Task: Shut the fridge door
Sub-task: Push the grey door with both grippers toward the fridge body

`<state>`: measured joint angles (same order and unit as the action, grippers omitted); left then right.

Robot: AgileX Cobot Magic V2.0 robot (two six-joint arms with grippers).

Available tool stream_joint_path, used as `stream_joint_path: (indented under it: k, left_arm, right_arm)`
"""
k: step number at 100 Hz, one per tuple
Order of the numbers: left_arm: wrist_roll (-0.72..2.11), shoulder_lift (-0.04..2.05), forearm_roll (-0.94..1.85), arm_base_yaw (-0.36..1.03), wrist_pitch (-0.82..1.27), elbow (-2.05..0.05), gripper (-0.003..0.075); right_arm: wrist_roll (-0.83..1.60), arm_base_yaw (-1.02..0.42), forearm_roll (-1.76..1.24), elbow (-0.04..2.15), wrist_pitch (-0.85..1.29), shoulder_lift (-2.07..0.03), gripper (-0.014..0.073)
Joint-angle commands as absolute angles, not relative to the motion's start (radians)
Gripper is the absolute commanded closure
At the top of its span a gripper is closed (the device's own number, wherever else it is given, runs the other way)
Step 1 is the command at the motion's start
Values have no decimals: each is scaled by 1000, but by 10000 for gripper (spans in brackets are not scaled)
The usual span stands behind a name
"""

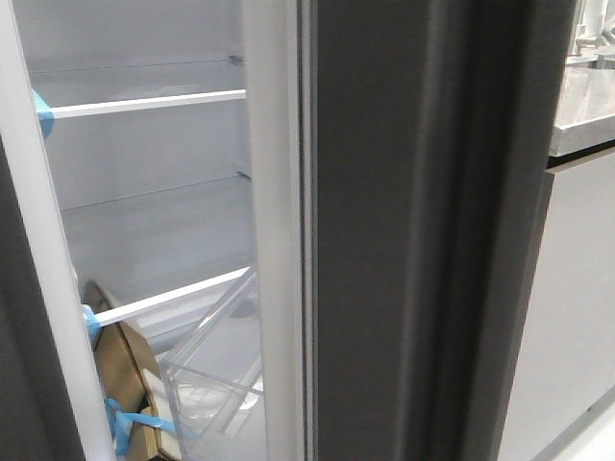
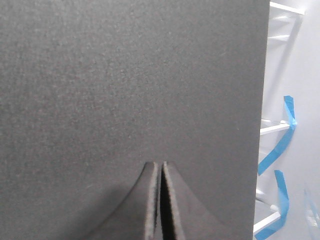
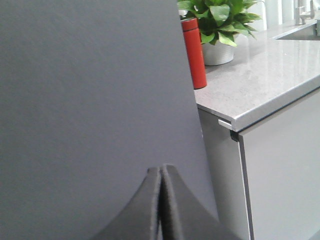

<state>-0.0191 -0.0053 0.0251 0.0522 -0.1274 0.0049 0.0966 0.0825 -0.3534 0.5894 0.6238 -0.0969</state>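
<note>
The fridge door point(image 2: 125, 85) fills the left wrist view as a dark charcoal, finely grained face. My left gripper point(image 2: 161, 164) is shut and empty, its tips right at that face; I cannot tell whether they touch. In the front view the door point(image 1: 17, 384) stands open at the far left, showing its dark edge and white inner lining point(image 1: 43, 259). My right gripper point(image 3: 161, 167) is shut and empty, close in front of a smooth dark grey panel point(image 3: 90, 100). Neither gripper shows in the front view.
The open fridge compartment point(image 1: 154, 221) has white shelves, blue tape, a clear drawer point(image 1: 216, 375) and a brown cardboard piece point(image 1: 120, 370). A dark panel point(image 1: 423, 230) stands right of it. Beyond are a light-grey cabinet point(image 3: 280, 170), a stone-look worktop point(image 3: 260, 75), a red bottle point(image 3: 194, 52) and a potted plant point(image 3: 217, 22).
</note>
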Motion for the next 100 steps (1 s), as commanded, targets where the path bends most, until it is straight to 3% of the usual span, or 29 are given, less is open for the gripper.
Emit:
stream_joint_path:
  k: [1, 46, 100]
  left_arm:
    - [-23, -16, 30, 46, -200, 40, 740]
    - [-23, -16, 30, 46, -200, 40, 740]
    - [-23, -16, 30, 46, -200, 40, 740]
  right_arm:
    - [112, 41, -348, 699, 584, -180, 638]
    - [152, -372, -344, 994, 621, -538, 638]
    - [228, -458, -344, 1201, 555, -825, 638]
